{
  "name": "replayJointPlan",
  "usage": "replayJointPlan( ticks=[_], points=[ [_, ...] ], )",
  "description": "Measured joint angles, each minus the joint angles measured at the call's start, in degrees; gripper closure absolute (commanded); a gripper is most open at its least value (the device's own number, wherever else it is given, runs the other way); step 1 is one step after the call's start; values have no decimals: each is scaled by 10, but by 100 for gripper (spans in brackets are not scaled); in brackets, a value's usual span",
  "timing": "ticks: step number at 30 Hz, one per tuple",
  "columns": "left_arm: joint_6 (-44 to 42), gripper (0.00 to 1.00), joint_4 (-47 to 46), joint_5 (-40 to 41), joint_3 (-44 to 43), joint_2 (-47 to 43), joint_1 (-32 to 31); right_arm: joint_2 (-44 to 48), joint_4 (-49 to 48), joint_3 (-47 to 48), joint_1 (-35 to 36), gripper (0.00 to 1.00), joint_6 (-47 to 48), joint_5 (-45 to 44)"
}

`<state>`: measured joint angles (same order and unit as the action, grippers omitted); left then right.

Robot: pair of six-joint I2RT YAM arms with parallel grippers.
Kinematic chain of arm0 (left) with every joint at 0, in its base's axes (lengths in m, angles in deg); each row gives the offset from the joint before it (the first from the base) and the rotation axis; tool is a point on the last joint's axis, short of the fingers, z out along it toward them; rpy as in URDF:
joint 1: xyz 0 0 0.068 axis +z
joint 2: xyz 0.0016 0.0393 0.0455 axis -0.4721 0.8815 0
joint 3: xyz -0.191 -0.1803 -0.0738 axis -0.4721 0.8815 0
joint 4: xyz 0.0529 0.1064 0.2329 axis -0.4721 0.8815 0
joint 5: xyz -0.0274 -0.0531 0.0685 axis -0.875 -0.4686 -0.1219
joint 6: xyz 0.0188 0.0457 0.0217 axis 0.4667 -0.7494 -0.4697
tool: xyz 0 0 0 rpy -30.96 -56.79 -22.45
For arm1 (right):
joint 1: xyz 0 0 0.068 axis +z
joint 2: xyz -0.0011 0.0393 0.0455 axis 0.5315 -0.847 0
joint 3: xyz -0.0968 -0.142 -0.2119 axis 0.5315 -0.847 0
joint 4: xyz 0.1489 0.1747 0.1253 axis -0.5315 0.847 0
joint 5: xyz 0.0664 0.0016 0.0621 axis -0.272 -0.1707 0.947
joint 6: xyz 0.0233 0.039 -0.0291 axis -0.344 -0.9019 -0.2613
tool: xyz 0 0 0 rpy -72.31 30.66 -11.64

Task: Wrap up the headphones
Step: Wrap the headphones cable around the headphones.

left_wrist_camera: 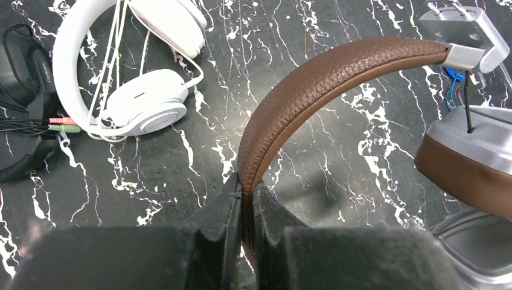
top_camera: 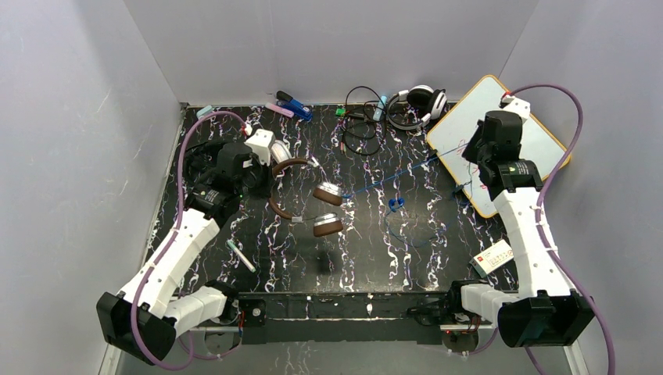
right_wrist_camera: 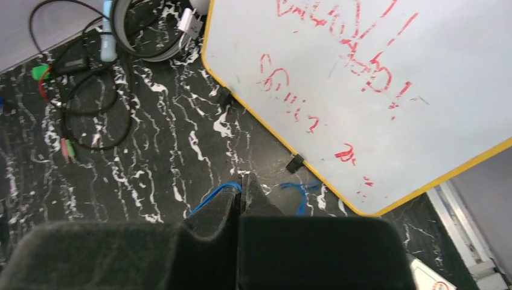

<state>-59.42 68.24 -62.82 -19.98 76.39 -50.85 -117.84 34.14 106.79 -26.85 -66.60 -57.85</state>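
Brown leather sits pinched between my left fingers (left_wrist_camera: 246, 186): the padded band of the brown-cupped, silver-backed headphones (left_wrist_camera: 326, 78) arches away ahead of them and curves right to its cups. This wrist view shows best what lies to the left of those fingers on the black, white-veined bench (left_wrist_camera: 181, 175): a white plastic headset (left_wrist_camera: 145, 103) with its thin white cord draped over it, and past it a black headset (left_wrist_camera: 24, 78). The lettering on the black one's band is too small to read.

My right fingers (right_wrist_camera: 241, 184) are closed tight on a thin blue cord (right_wrist_camera: 211, 196). The top view alone shows that cord stretched from them across to the brown cups. Just ahead and to the right of them lies a yellow-framed whiteboard (right_wrist_camera: 374, 90) with red marker scrawl I cannot read. Ahead to the left is a coil of black cable (right_wrist_camera: 90, 90). The white label card (top_camera: 492, 256) back by my right arm has a red mark and print that is too small to read.
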Motion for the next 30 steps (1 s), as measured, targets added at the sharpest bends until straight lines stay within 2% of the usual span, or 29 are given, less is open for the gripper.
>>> replayJointPlan(
  ticks=[7, 15, 19, 25, 28, 30],
  points=[
    [43, 100, 2, 52, 2, 10, 0, 24, -14, -22, -9, 99, -19, 112],
    [53, 100, 4, 70, -4, 35, 0, 30, 11, -29, -44, 99, -42, 108],
    [22, 100, -20, 52, 23, -5, 0, 23, 18, -29, -83, 99, -71, 103],
    [-70, 100, -30, -28, 79, -90, 0, 0, 20, -5, -111, 99, -99, 110],
    [-88, 100, -31, -55, 90, -99, -1, -13, 17, 21, -113, 99, -103, 122],
    [-72, 100, -35, -43, 89, -86, -1, -15, 9, 25, -113, 99, -104, 143]
  ],
)
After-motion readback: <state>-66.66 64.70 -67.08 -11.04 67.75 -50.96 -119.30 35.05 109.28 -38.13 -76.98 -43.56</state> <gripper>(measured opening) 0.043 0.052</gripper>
